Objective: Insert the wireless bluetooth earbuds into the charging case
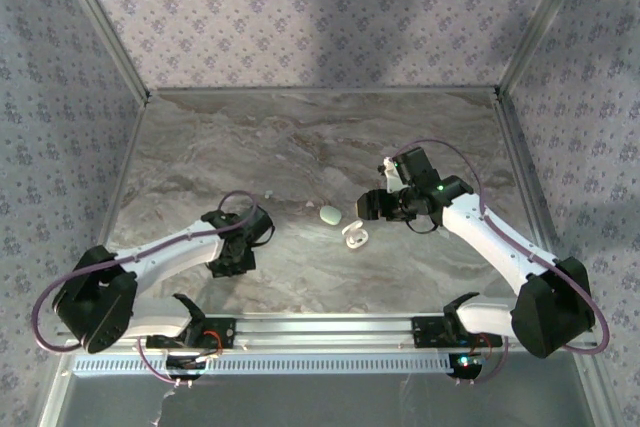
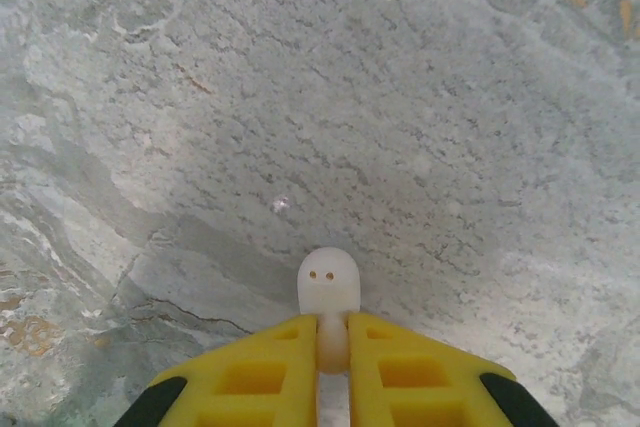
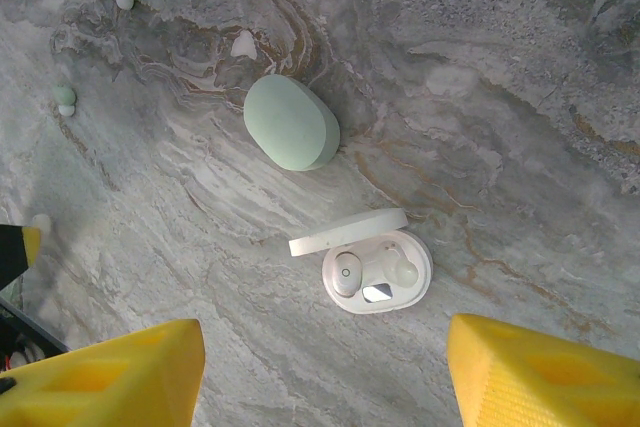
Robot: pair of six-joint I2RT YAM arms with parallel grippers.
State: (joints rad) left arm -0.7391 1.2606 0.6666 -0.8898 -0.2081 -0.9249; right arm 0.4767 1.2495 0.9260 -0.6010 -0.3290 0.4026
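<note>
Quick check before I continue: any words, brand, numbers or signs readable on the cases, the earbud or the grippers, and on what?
No readable text anywhere.
Open white case: plain, no print to make out.
Green case: plain.
White earbud in the left gripper: two small holes, no marking.

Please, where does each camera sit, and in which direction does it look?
Top: high behind the arm bases, looking down and forward over the table; the left arm and right arm show.
Left wrist: faces down at the table; the left hand pinches a white earbud.
Right wrist: faces down; the open right hand at the bottom edge, beyond it a green case and an open white case.
Shared: top and right wrist both show the two cases.
</note>
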